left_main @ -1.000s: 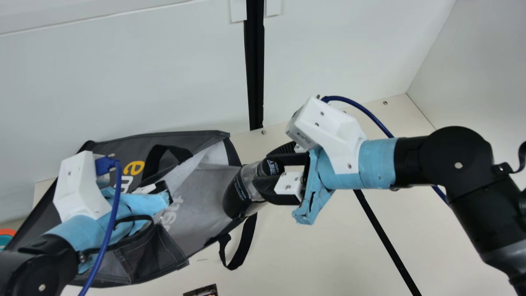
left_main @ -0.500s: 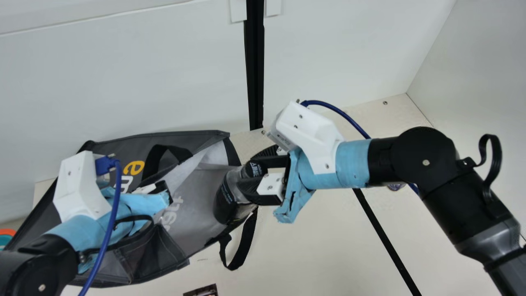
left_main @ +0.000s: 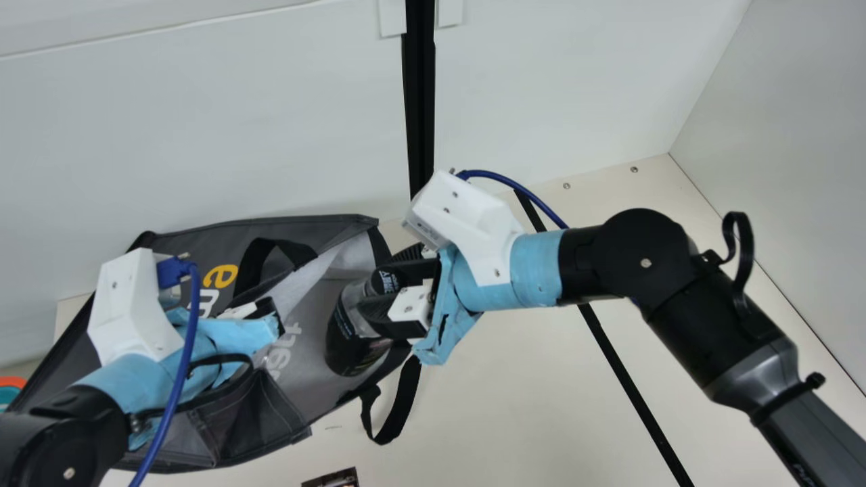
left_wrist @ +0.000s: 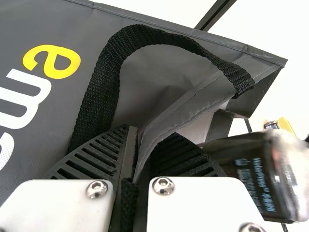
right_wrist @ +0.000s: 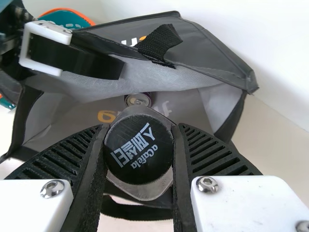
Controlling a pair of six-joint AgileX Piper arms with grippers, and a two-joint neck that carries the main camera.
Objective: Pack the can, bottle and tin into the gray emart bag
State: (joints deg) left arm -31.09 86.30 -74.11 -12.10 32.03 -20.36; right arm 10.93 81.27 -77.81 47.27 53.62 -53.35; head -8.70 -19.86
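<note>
The gray emart bag (left_main: 325, 297) lies tilted with its mouth facing right. At its near-left side is my left gripper (left_main: 260, 318); in the left wrist view this gripper (left_wrist: 145, 140) is shut on the bag's rim (left_wrist: 166, 128). My right gripper (left_main: 382, 281) is shut on the dark bottle (left_main: 352, 331) near the cap, and the bottle's base overlaps the bag's mouth. From the right wrist view, the gripper (right_wrist: 140, 150) holds either side of the black cap (right_wrist: 139, 149). Beyond it a can (right_wrist: 138, 99) rests inside the bag. A small yellow object (left_wrist: 280, 124), possibly the tin, appears behind the bottle.
A teal and orange container (left_main: 10, 392) stands at the far left. A dark printed item (left_main: 331, 478) lies at the near edge. The bag's loose strap (left_main: 399, 406) hangs over the table (left_main: 514, 406), and white walls rise behind.
My right gripper has moved left with the bottle, bringing it further over the bag's mouth. The left arm and the bag have kept still.
</note>
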